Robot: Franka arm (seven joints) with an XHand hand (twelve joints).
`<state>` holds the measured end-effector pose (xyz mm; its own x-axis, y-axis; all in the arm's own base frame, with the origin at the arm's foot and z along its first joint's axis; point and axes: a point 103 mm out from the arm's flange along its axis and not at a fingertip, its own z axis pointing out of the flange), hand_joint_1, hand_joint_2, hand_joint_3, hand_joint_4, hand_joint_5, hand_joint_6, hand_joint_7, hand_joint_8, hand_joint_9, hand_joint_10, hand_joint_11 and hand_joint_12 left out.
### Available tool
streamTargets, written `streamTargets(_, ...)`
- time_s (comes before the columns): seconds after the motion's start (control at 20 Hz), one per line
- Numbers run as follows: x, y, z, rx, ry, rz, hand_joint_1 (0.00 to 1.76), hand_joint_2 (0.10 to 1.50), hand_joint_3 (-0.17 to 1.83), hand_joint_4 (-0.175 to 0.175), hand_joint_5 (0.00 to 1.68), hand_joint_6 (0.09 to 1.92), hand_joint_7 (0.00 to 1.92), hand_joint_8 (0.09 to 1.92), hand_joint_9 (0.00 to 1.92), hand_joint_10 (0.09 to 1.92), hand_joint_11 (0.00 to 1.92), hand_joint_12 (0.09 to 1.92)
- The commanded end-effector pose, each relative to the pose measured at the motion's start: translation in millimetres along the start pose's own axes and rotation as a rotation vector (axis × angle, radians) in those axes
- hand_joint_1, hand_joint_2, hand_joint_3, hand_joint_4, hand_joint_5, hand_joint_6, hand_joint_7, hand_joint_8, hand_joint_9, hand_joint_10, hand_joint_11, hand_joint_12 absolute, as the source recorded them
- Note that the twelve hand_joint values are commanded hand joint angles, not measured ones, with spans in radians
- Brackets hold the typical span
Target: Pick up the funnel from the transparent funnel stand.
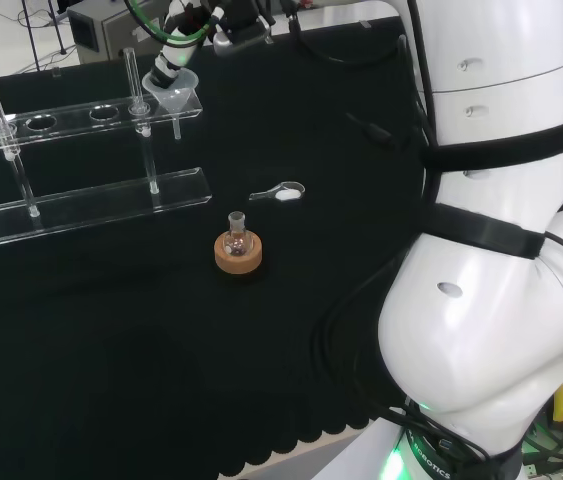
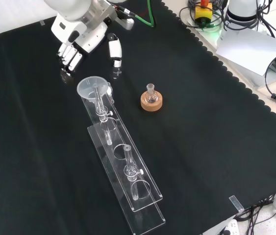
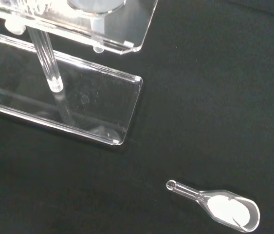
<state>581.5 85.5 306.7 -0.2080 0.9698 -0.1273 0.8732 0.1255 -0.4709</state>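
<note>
A clear funnel (image 2: 92, 88) sits in the end hole of the transparent funnel stand (image 2: 128, 186); its stem hangs down between the upper shelf and the base plate. In the head view the funnel (image 1: 177, 92) is at the stand's (image 1: 91, 205) right end. The black and white hand (image 2: 81, 38) hovers just beyond that end, open, with its fingers (image 2: 69, 58) and thumb (image 2: 114, 51) pointing down and spread apart on either side. It is not touching the funnel. In the head view the hand (image 1: 173, 55) is right above the funnel. The wrist view looks down on the stand's end (image 3: 83, 105).
A small flask on a cork ring (image 2: 151, 101) stands to the right of the stand in the front view. A clear scoop with white powder (image 3: 224, 208) lies on the cloth near the stand's end, also visible in the head view (image 1: 281, 193). The arm's white links (image 1: 501, 250) stand at the head view's right.
</note>
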Motion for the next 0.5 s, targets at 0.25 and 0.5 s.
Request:
streamTargets(0.25, 8.2, 6.3, 4.9, -0.009, -0.048, 0.028, 0.57, 0.73, 0.24, -0.070, 0.15, 0.09, 0.00, 0.71, 0.28, 0.78, 0.28, 1.43)
streamTargets(0.5, 13.3, 12.1, 6.0, 0.012, -0.076, 0.017, 0.61, 0.73, 0.25, -0.066, 0.12, 0.09, 0.00, 0.68, 0.27, 0.79, 0.28, 1.42)
